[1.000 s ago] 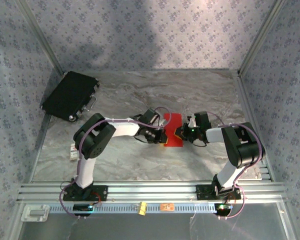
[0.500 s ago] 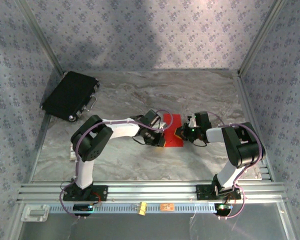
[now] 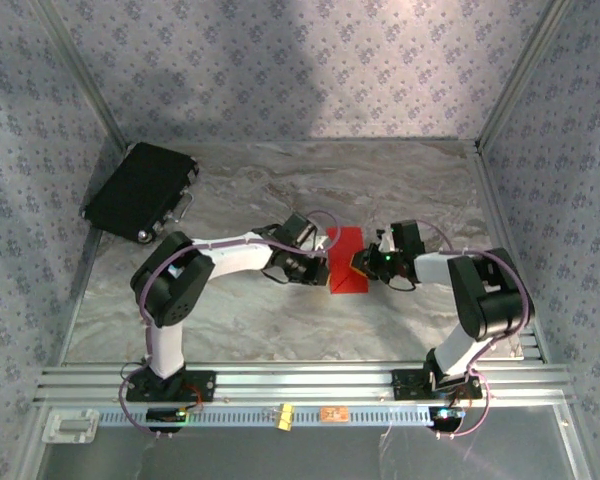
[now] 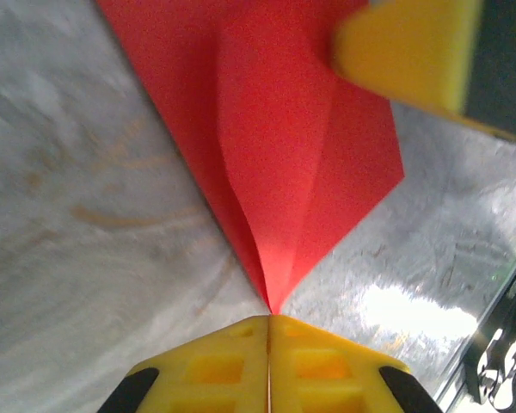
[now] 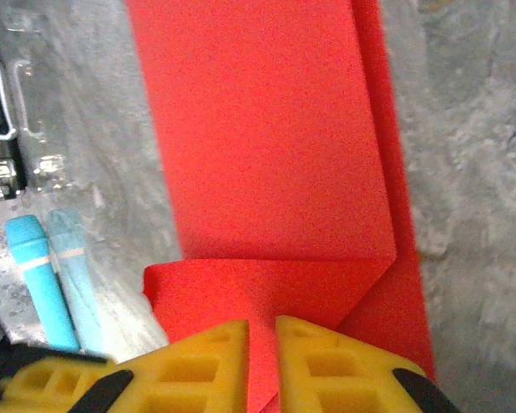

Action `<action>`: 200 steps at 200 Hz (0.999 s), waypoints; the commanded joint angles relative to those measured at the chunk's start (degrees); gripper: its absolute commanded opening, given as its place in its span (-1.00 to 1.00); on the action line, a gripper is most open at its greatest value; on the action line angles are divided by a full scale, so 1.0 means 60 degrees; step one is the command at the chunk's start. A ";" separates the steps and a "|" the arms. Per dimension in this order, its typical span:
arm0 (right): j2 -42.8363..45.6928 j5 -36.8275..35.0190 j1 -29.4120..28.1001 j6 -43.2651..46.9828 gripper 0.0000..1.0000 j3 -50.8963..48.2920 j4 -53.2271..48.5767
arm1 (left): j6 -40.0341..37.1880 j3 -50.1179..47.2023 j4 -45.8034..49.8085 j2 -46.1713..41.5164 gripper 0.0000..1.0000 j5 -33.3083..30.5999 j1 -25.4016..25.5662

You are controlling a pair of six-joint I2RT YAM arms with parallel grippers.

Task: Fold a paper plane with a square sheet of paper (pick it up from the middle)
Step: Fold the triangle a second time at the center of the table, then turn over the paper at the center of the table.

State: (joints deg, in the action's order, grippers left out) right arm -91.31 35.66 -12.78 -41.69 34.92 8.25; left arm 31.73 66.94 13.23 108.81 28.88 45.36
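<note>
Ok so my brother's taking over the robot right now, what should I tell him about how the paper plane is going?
Left gripper: shut, pinching a pointed corner of the red sheet of paper.
Right gripper: jaws a crack apart at the sheet's opposite side, over a folded-back flap; probably no firm grip.
Paper: mid-table on the marble tabletop, between the two arms.
Done: first folds are in, with a raised crease running to the pinched point.
Left: the remaining folds; it is not yet a narrow dart.

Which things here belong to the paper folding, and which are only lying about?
In the job: red paper, left end effector, right end effector.
Lying about: black case, blue-tipped tool, orange tag.
</note>
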 commanded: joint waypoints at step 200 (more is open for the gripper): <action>0.2329 -0.1295 -0.0560 -0.0357 -0.02 -0.0344 -0.3247 | -0.0600 0.2557 0.0832 0.2562 -0.89 0.0121 -0.0002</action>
State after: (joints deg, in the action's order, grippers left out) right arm -75.18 28.03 -14.85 -42.72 31.44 -11.18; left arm 29.34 82.35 16.82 123.00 30.70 44.40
